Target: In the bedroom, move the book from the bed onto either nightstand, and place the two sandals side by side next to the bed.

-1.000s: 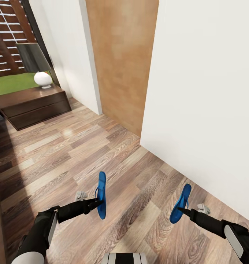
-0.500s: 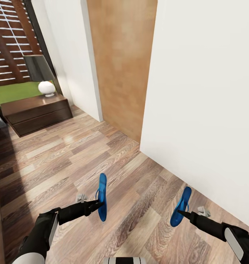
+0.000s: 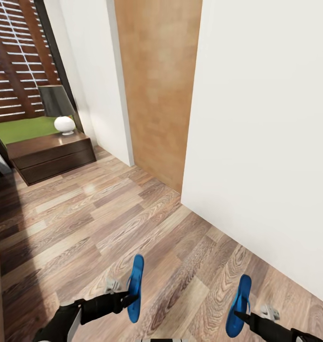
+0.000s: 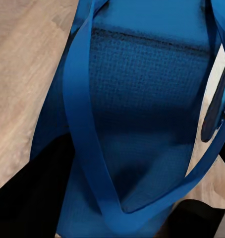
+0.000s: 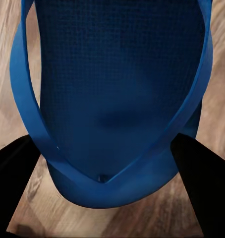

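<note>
Each arm carries one blue sandal on edge above the plank floor (image 3: 85, 209): the left gripper (image 3: 129, 299) has its fingers closed on the left sandal (image 3: 135, 287), and the right gripper (image 3: 242, 315) has its fingers closed on the right sandal (image 3: 239, 305). In the left wrist view the sandal (image 4: 142, 114) fills the space between the dark fingers, straps looping toward the camera; in the right wrist view the other sandal (image 5: 117, 89) sits the same way, its toe post close to the fingertips. Ahead of the fingers rise a white wall (image 3: 266, 118) and a light wood panel (image 3: 156, 80); far beyond the left fingers a low dark stand (image 3: 52, 154) carries a lamp (image 3: 61, 111) before the window (image 3: 19, 71). The book cannot be seen from here, and I judge the panel to be a door without being sure. The main risk, as I read it, is a slip: both holds seem to pinch thin, flexible foam or strap, so a jolt while driving could twist a sandal loose. Released on edge, a sandal could also tip and land skewed, spoiling the side-by-side pairing. No containers are present, so nothing is held inside anything.
</note>
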Tool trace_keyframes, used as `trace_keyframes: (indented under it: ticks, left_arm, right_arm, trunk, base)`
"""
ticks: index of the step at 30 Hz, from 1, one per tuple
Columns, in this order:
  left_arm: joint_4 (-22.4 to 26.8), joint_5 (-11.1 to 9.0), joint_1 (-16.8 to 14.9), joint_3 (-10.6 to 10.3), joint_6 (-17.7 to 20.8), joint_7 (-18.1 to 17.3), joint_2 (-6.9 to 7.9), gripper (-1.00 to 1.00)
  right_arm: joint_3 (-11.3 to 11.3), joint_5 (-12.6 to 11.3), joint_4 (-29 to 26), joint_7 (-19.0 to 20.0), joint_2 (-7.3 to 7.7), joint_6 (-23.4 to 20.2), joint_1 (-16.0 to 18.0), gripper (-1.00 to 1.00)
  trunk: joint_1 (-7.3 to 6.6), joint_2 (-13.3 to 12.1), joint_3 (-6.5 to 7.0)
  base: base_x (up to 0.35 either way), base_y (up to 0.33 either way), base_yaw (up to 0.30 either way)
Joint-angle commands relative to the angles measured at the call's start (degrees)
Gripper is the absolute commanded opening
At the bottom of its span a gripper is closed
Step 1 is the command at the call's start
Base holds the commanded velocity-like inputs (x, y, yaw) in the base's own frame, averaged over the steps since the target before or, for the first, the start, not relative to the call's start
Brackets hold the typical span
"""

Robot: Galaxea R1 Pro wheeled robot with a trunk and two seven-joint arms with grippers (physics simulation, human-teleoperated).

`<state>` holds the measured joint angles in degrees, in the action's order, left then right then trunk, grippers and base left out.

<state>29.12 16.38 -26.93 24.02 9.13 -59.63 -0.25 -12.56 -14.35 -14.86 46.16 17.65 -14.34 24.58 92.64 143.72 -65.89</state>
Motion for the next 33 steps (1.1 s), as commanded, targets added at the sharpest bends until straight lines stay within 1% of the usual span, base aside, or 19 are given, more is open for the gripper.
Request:
trace_keyframes:
  ticks: [1,3,4,5,6,7,8,9,11,15,22,25,33]
  left_arm:
    - [-0.8,0.22,-0.05,0.42,0.17,0.37,-0.07,-1.0]
    - [-1.8,0.22,-0.05,0.41,-0.73,1.49,-0.11,-1.0]
    - [-2.64,0.23,-0.05,0.41,-1.85,3.53,-0.18,-1.0]
    - [-3.74,0.21,-0.05,0.41,-3.11,8.19,-0.33,-1.0]
    - [-4.03,0.19,-0.05,0.41,-3.34,9.51,-0.37,-1.0]
    - [-4.64,0.16,-0.05,0.41,-3.77,12.18,-0.43,-1.0]
    - [-5.64,0.04,-0.05,0.41,-5.21,18.03,-0.52,-1.0]
    - [-5.77,-0.01,-0.05,0.41,-5.69,18.96,-0.53,-1.0]
    - [-5.95,-0.09,-0.05,0.43,-6.46,20.17,-0.54,-1.0]
    - [-6.13,-0.12,-0.05,0.49,-6.76,20.59,-0.54,-1.0]
    - [-6.36,-0.2,-0.05,0.64,-6.76,20.32,-0.5,-1.0]
    - [-6.36,-0.21,-0.05,0.62,-6.66,20.19,-0.51,-1.0]
    - [-6.45,-0.21,-0.05,0.59,-6.66,20.41,-0.53,-1.0]
  right_arm:
    - [-0.19,0.04,0.52,0.09,-0.03,0.29,0.03,-1.0]
    - [-0.19,0.46,0.99,0.04,-0.05,0.97,0.03,-1.0]
    - [-0.18,0.68,1.24,0.01,-0.06,1.32,0.03,-1.0]
    - [-0.18,0.81,1.43,-0.06,-0.07,1.54,0.03,-1.0]
    - [-0.18,0.83,1.46,-0.07,-0.07,1.57,0.03,-1.0]
    - [-0.18,0.85,1.51,-0.1,-0.07,1.61,0.03,-1.0]
    - [-0.18,0.89,1.57,-0.15,-0.08,1.67,0.03,-1.0]
    - [-0.18,0.89,1.58,-0.17,-0.08,1.67,0.03,-1.0]
    - [-0.18,0.9,1.59,-0.19,-0.08,1.74,0.03,-1.0]
    - [-0.18,0.9,1.59,-0.19,-0.08,1.77,0.03,-1.0]
    - [-0.22,0.9,1.78,-0.17,-0.09,1.77,0.03,-1.0]
    - [-0.24,0.89,3.33,-0.19,-0.09,1.81,0.03,-1.0]
    - [-0.25,0.84,4.56,-0.2,-0.12,1.86,0.03,-1.0]
  trunk:
    - [-0.04,0.0,0.19]
    - [-0.09,-0.02,0.63]
    - [-0.11,-0.04,0.85]
    - [-0.14,-0.05,1.07]
    - [-0.17,-0.06,1.29]
    - [-0.19,-0.08,1.51]
    - [-0.22,-0.09,1.74]
    - [-0.24,-0.1,1.96]
    - [-0.29,-0.13,2.4]
    - [-0.4,-0.18,3.29]
    - [-0.4,-0.18,3.29]
    - [-0.4,-0.18,3.29]
    - [-0.6,-0.29,5.06]
  base:
    - [0.0,0.0,0.0]
    - [0.0,0.0,0.0]
    - [0.0,0.0,0.0]
    - [0.0,0.0,0.0]
    - [0.0,0.0,0.0]
    - [0.0,0.0,0.0]
    - [0.0,0.0,0.0]
    - [0.0,0.0,0.0]
    - [0.0,0.0,0.0]
    - [0.0,0.0,0.0]
    - [0.0,0.0,0.0]
    - [0.0,0.0,0.0]
    - [0.0,0.0,0.0]
